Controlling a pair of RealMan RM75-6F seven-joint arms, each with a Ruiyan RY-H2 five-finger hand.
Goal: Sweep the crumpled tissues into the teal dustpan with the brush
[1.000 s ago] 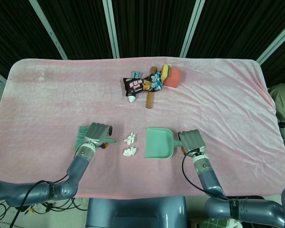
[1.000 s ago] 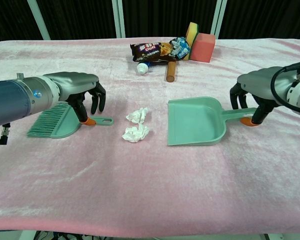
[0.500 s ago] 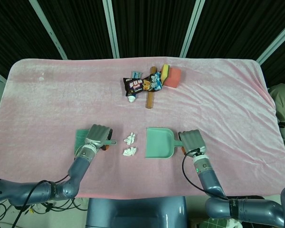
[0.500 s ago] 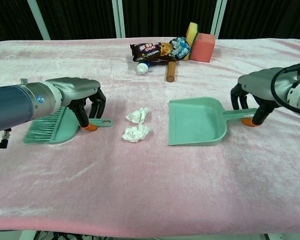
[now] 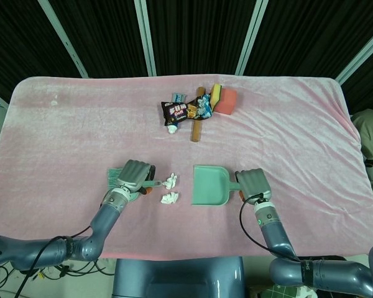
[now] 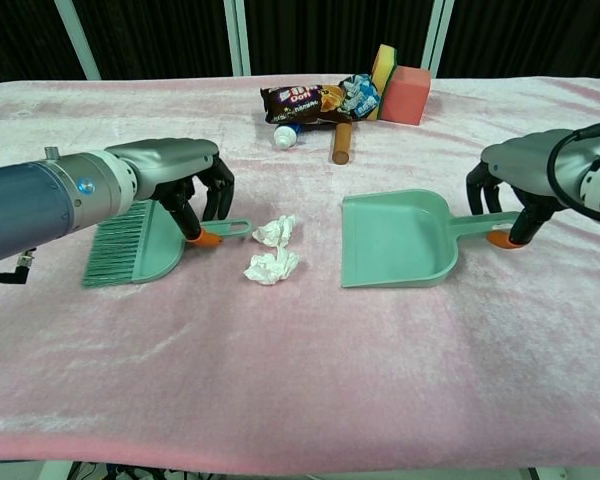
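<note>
From the head view, a table draped in pink velvety cloth (image 5: 62,143) fills the frame. The left hand (image 5: 135,176) is clenched around the handle of a teal plastic hand brush (image 5: 115,176), whose handle tip nearly reaches two crumpled white tissues (image 5: 170,190) lying near the middle of the table. Just right of the tissues sits the teal plastic dustpan (image 5: 210,185), its open mouth facing them. The right hand (image 5: 253,183) grasps the dustpan's handle. Far back, well apart, lies a clutter of snack packets, a brown stick and a pink foam block (image 5: 200,107).

From the chest view, the left hand (image 6: 180,178) grips the brush (image 6: 140,240) with bristles (image 6: 115,252) pointing away from the tissues (image 6: 272,250) (handle end leads). The dustpan (image 6: 400,238) rests flat on the cloth, with the right hand (image 6: 520,182) holding its handle.

To sweep well, the brush probably needs turning so the bristles sit left of both tissues, then a low, steady stroke rightward while the right hand keeps the pan's lip pressed to the cloth.
</note>
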